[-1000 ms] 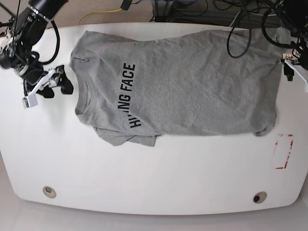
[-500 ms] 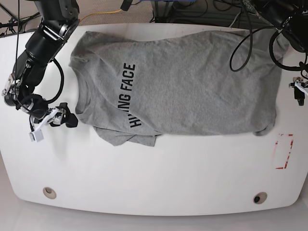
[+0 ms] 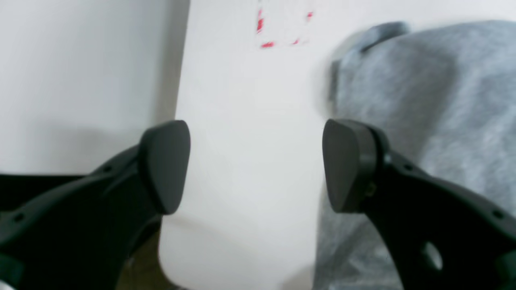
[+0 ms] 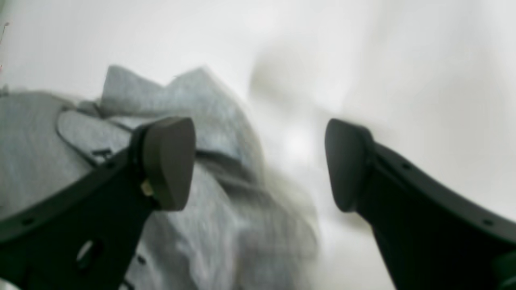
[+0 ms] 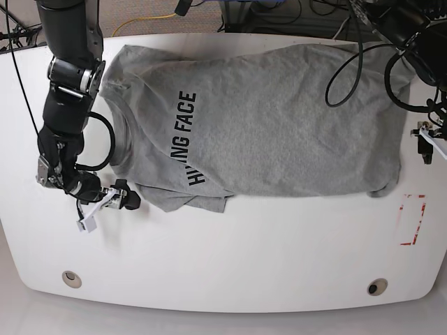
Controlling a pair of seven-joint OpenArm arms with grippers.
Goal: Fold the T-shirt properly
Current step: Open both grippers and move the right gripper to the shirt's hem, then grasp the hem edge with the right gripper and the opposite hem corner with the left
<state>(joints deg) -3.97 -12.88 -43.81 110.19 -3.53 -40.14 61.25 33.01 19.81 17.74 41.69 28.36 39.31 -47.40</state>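
Observation:
The heather-grey T-shirt (image 5: 279,125) lies flat across the white table (image 5: 223,258), collar to the left and hem to the right, with black lettering "FACE" showing. Its lower sleeve (image 5: 185,199) is folded under and bunched. My right gripper (image 5: 124,201) is open just left of that sleeve. In the right wrist view the gripper (image 4: 258,163) is open and empty, with the shirt (image 4: 209,133) under its left finger. My left gripper (image 5: 424,148) is by the hem's right edge. In the left wrist view it (image 3: 256,165) is open and empty over bare table, with the shirt (image 3: 423,100) beside its right finger.
A red tape rectangle (image 5: 412,220) marks the table near the right front; it also shows in the left wrist view (image 3: 282,28). Two round holes (image 5: 71,278) (image 5: 377,286) sit near the front edge. Cables (image 5: 293,17) hang behind the table.
My right gripper has moved down the shirt's left side, from collar level to the lower sleeve. My left gripper has moved forward along the table's right edge. The shirt has not moved.

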